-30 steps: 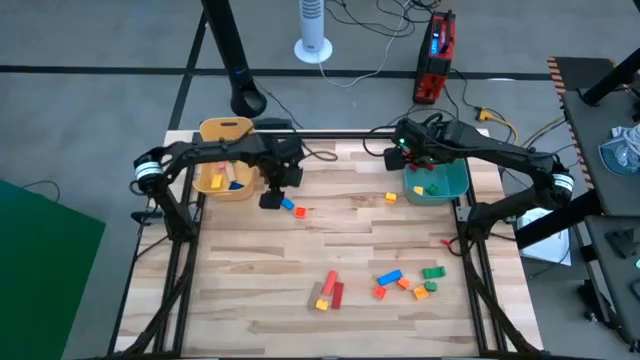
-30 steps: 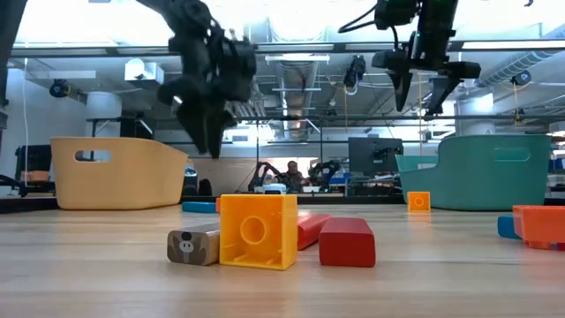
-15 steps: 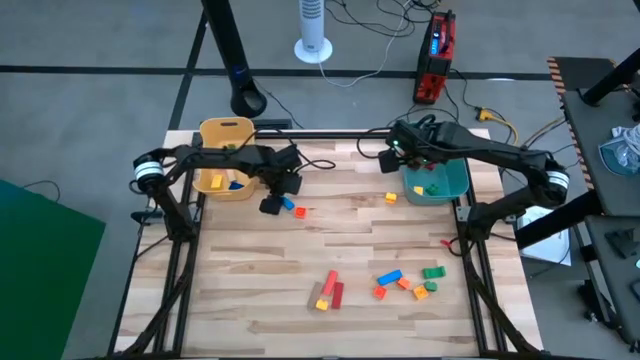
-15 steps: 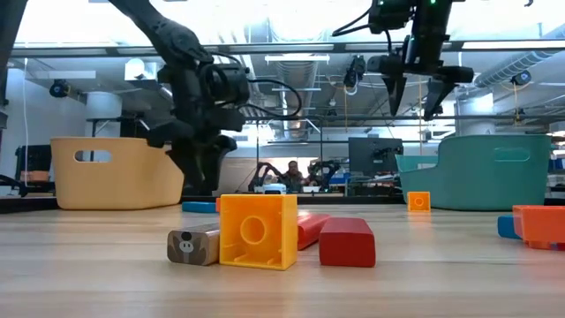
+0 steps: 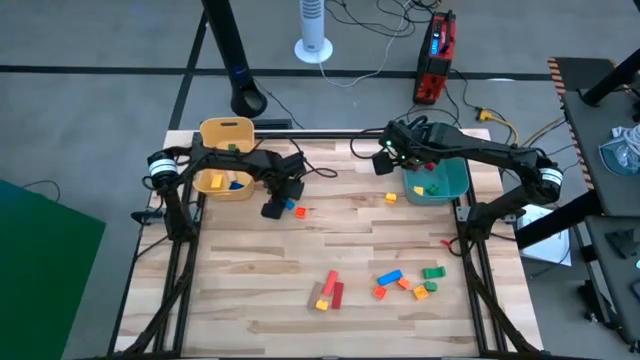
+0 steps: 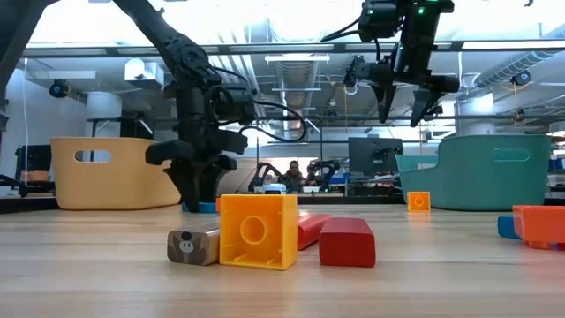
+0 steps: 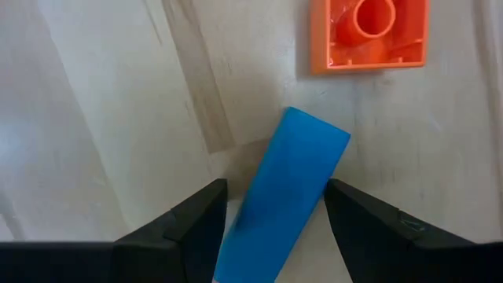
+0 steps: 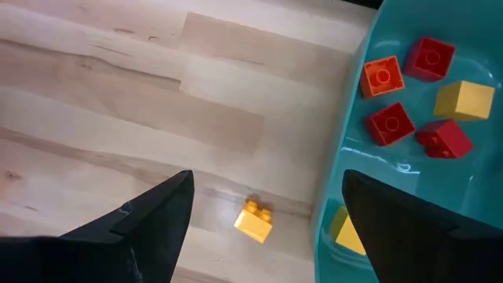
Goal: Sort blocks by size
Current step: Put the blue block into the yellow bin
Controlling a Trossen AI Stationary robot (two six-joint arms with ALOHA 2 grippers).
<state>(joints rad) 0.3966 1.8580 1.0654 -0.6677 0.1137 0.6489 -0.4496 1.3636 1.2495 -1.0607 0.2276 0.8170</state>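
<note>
While dropping: left hand [image 7: 271, 216] has come down — open fingers straddling blue bar [image 7: 284, 196] on surface [image 5: 360, 250]
Meaning: grasp next
Right hand [image 6: 399, 99]: open, empty — beside teal bin [image 5: 455, 178]

2 bins [image 5: 226, 132], 2 arms, approx 13 blocks [image 5: 389, 277] on table

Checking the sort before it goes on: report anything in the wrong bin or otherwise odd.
Nothing stands out. The teal bin shows only short cubes; the yellow bin's contents are too small to judge. The left claw straddles a long blue block lying flat; the right claw hangs open.
</note>
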